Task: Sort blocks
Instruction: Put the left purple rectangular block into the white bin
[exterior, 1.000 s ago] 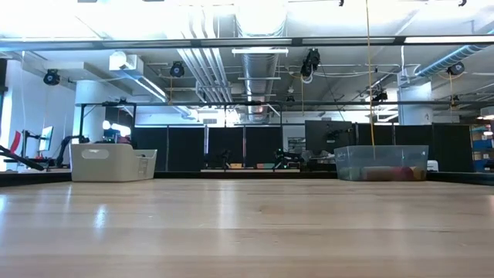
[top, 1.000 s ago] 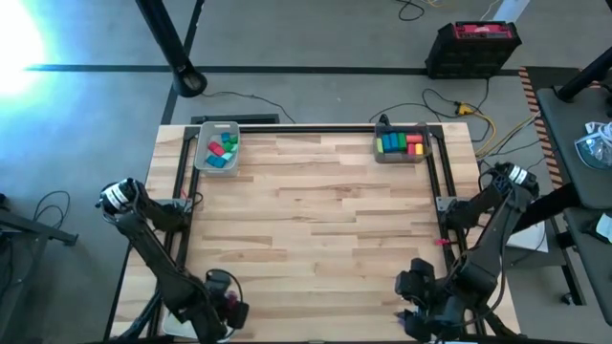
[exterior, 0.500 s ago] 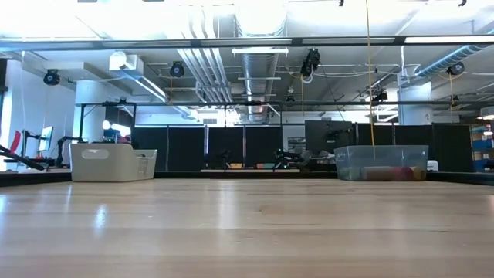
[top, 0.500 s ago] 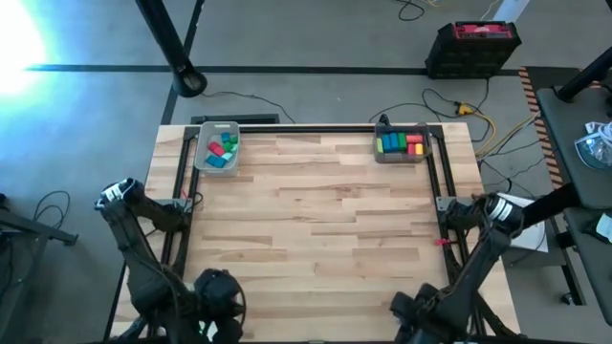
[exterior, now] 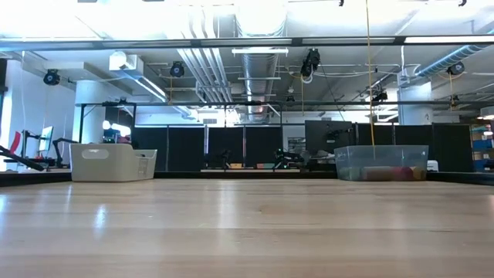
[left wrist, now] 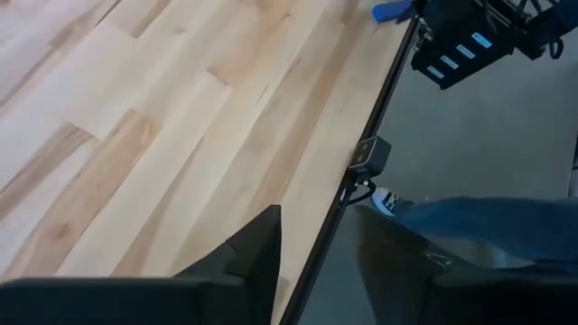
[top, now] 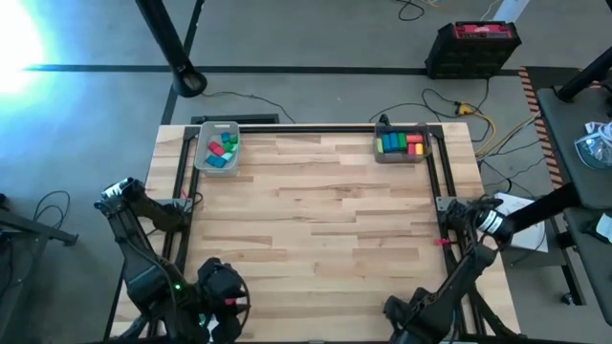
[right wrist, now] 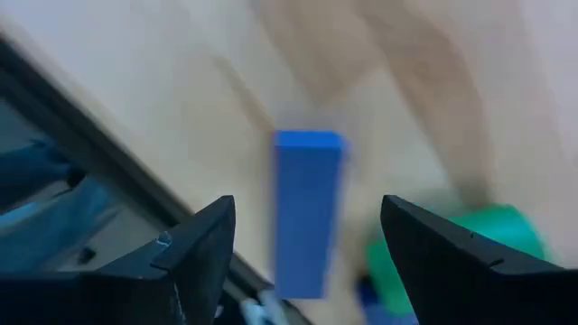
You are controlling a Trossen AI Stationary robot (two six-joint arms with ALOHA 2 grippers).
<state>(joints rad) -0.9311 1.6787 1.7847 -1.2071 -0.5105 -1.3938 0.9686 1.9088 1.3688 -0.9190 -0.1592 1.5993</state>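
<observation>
Two trays stand at the table's far edge. The grey one on the left (top: 217, 146) holds teal, green and red blocks, and the one on the right (top: 402, 143) holds green, yellow and red ones. In the right wrist view, a blue bar (right wrist: 307, 181) lies on the wood beside a green block (right wrist: 492, 244). My right gripper (right wrist: 307, 203), at the near right corner (top: 409, 320), is open with a finger on either side of the bar, not touching it. My left gripper (left wrist: 316, 226), at the near left (top: 218, 304), is open over the near edge with nothing between its fingers.
A black rail (left wrist: 361, 144) runs along the table's near edge. A person's leg in jeans (left wrist: 488, 230) stands just beyond it. The low view shows both trays (exterior: 113, 164) (exterior: 381, 163) far off across bare wood (exterior: 247, 232). A black case (top: 475, 48) sits on the floor.
My right gripper has gone toward the table's near edge, with the arm's elbow folding down and inward. My left gripper has shifted slightly and turned at the near left corner. The trays and their blocks have stayed put.
</observation>
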